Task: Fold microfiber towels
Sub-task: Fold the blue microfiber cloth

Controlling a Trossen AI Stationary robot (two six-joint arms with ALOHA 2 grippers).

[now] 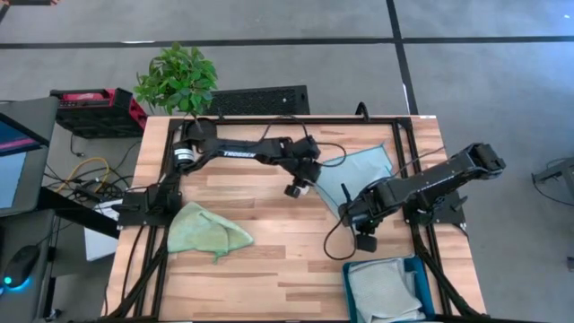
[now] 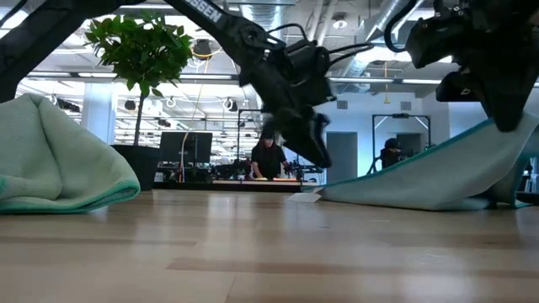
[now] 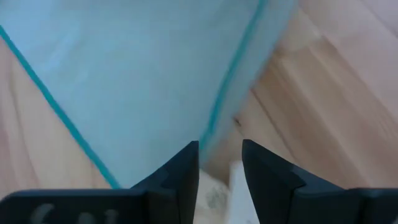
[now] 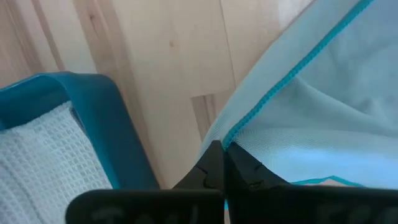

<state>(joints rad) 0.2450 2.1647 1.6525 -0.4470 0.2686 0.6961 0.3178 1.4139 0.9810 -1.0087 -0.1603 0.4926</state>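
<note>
Wooden plank worktop (image 1: pixel 269 269) sits on a grey floor, with a potted plant (image 1: pixel 177 79) at the far edge and, in the low view, an office-like room behind where a person (image 2: pixel 268 158) stands at a desk. On the worktop the light blue towel (image 1: pixel 363 170) lies toward the right side, partly lifted. The right pincer (image 4: pixel 219 154) is pinched tight on that towel's teal-stitched edge, and in the low view the cloth rises from the wood up to that arm like a little tent. The left pincer (image 3: pixel 220 163) reaches in from the far-left corner and hangs over the blue towel's left corner, its fingers (image 3: pixel 183 171) parted a bit with a small white tag (image 3: pixel 236 186) showing in the gap; I can't say whether they're actually touching the tag or the cloth. The light green towel (image 1: pixel 208 231) sits crumpled in a heap on the left side of the worktop, well apart from both arms. At the near right corner there's a teal bin (image 1: pixel 348 285) with a pale waffle-textured cloth (image 1: pixel 384 289) lying inside it, just beside the right arm. A red and black crate (image 1: pixel 97 109) and a black vented box (image 1: pixel 260 99) sit on the floor past the far edge, and there are some loose cables (image 1: pixel 85 175) off to the left.
</note>
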